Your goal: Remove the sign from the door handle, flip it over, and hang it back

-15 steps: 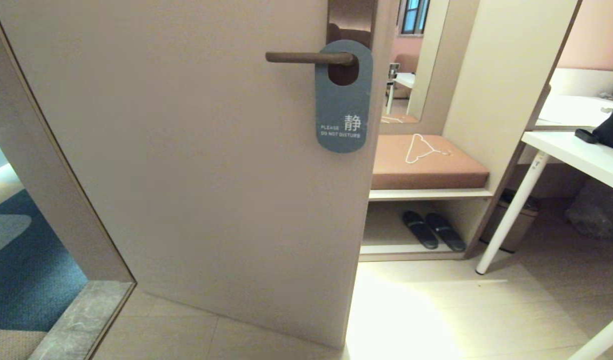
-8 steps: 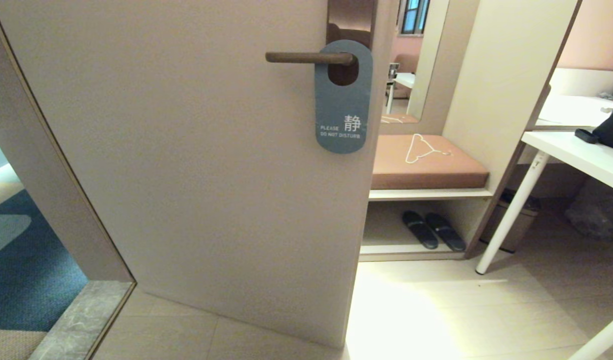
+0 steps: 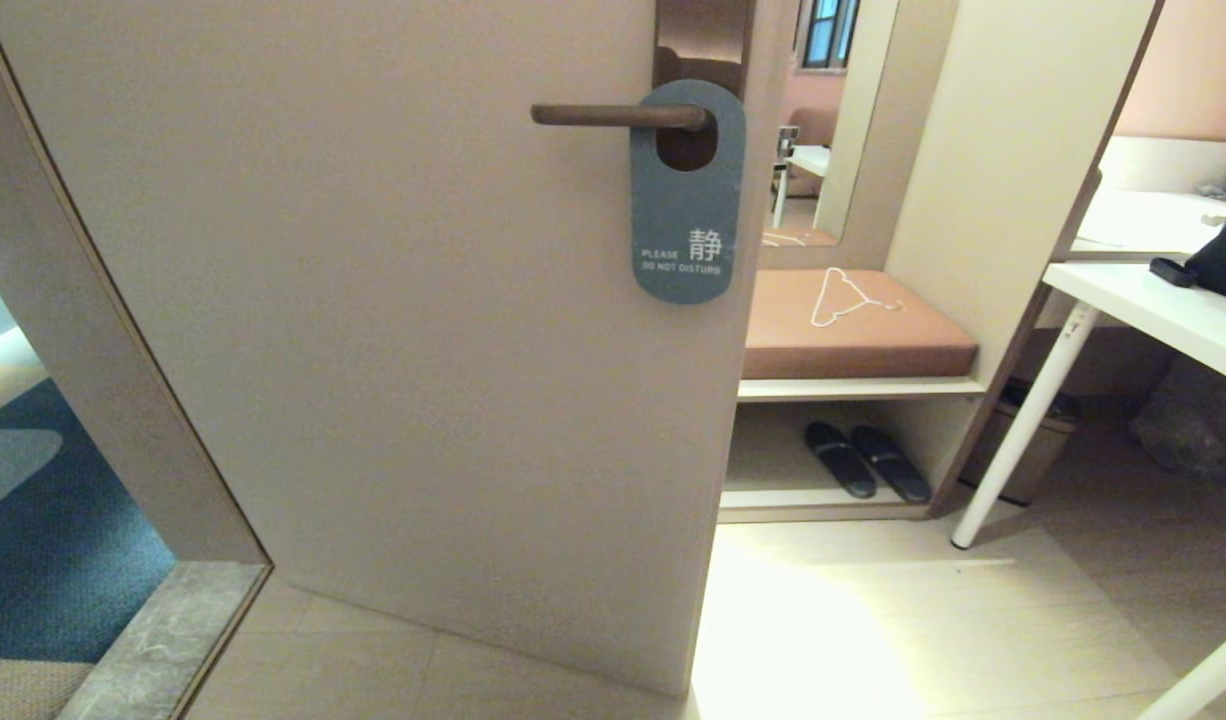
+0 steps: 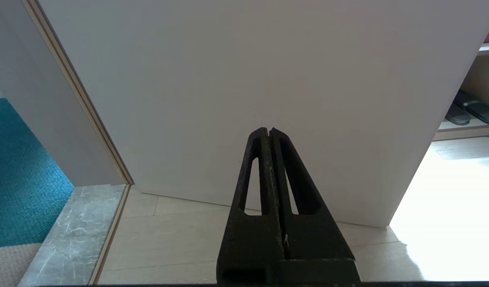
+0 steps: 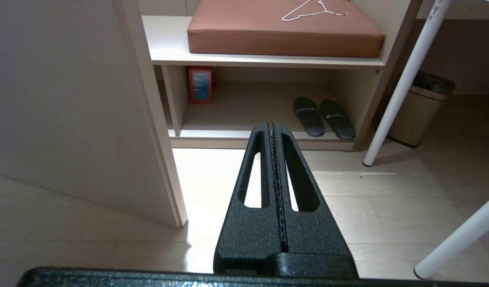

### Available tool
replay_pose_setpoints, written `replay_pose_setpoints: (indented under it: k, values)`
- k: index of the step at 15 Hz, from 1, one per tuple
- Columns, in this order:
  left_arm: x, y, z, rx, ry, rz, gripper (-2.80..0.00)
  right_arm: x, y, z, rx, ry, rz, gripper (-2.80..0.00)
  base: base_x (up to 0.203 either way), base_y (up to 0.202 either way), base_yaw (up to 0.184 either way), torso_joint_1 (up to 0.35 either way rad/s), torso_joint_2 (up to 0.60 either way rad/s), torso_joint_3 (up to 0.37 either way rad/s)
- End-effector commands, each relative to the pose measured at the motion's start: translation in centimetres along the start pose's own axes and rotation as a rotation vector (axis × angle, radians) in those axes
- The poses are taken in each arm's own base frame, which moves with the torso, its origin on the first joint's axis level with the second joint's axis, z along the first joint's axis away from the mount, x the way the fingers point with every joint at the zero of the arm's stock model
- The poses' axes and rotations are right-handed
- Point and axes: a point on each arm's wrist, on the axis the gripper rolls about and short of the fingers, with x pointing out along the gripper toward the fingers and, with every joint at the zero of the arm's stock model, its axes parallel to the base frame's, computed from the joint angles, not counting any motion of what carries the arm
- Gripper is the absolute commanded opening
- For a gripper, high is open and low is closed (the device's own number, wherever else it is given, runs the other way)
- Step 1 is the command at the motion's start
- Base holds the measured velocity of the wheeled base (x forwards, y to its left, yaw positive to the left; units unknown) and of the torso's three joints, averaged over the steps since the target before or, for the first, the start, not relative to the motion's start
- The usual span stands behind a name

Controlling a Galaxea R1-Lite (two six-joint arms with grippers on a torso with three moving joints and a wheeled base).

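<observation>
One sign (image 3: pixel 687 215), slate-blue face out, hangs from one door handle (image 3: pixel 618 115), upper centre of the head view. Left gripper (image 4: pixel 270 131): jaws clenched, empty, low before the door (image 3: pixel 393 330). Right gripper (image 5: pixel 272 124): jaws clenched, empty. One white hanger (image 3: pixel 841 297) on the cushion (image 3: pixel 863 340); two slippers (image 3: pixel 865 460) on the shelf below.
</observation>
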Motion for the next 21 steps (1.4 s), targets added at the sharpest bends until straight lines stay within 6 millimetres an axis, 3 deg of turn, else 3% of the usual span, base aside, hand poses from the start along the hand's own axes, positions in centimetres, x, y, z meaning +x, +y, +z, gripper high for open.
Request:
replay_pose_setpoints:
  k: [1,21]
  values:
    - [0.01,0.0,0.0,0.0,0.002,0.0,-2.8,0.0,0.0,0.01,0.0,0.0,0.0,-2.8,0.0,0.0,0.0,0.0,0.0,0.0]
    - [0.01,0.0,0.0,0.0,0.002,0.0,-2.8,0.01,0.0,-0.03,-0.001,0.001,0.0,-2.8,0.0,0.0,0.0,0.0,0.0,0.0]
